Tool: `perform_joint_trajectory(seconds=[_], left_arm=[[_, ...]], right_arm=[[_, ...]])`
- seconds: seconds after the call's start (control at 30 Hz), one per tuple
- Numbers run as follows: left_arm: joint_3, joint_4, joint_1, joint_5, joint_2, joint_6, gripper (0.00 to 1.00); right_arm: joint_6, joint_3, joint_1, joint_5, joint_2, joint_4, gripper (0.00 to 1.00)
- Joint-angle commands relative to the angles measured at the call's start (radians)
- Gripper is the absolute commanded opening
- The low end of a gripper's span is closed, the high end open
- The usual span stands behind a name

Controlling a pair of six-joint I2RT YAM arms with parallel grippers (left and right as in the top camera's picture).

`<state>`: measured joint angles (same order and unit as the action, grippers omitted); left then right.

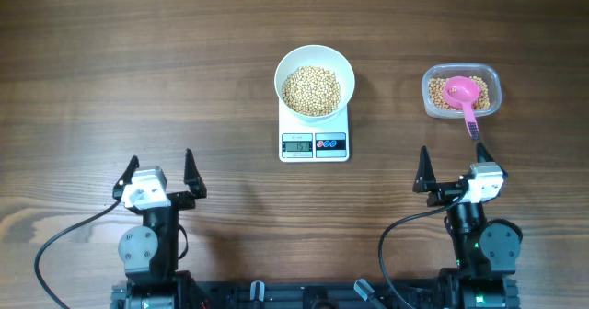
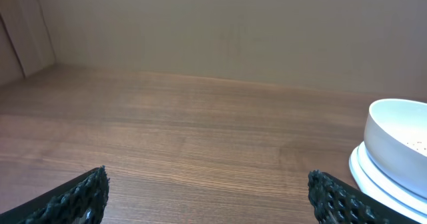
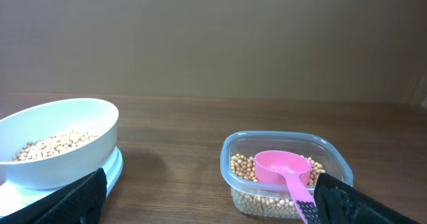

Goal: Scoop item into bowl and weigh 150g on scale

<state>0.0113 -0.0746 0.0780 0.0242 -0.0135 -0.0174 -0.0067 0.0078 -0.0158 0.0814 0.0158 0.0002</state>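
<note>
The white bowl (image 1: 283,70) stands on the white scale (image 1: 314,145) at mid-table and holds a heap of tan beans (image 1: 311,90). More beans (image 1: 479,86) lie in a clear plastic tub (image 1: 426,93) to the right, with a pink scoop (image 1: 460,93) resting in it, handle toward me. My left gripper (image 1: 161,166) is open and empty near the front left. My right gripper (image 1: 453,162) is open and empty just in front of the tub. The right wrist view shows the bowl (image 3: 60,141), the scoop (image 3: 283,167) and the tub (image 3: 225,159) ahead of the open gripper (image 3: 210,197).
The left wrist view shows bare wood ahead of the open gripper (image 2: 210,191), with the bowl (image 2: 397,144) and scale (image 2: 373,177) at the right edge. A wall runs along the table's far side. Black cables trail from both grippers toward the front edge.
</note>
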Motion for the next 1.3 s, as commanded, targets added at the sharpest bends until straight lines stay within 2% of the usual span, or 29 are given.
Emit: perform_joint_trajectory(seconds=[0.0,1.27], left_arm=[[-0.006,-0.003,-0.016,-0.023,0.011,-0.058,1.0],[-0.006,0.002,-0.022,-0.008,0.011,-0.057,1.0]], right_arm=[[-0.017,-0.003,0.005,-0.01,-0.011,0.002,1.0],[-0.017,-0.003,0.005,-0.01,-0.011,0.002,1.0]])
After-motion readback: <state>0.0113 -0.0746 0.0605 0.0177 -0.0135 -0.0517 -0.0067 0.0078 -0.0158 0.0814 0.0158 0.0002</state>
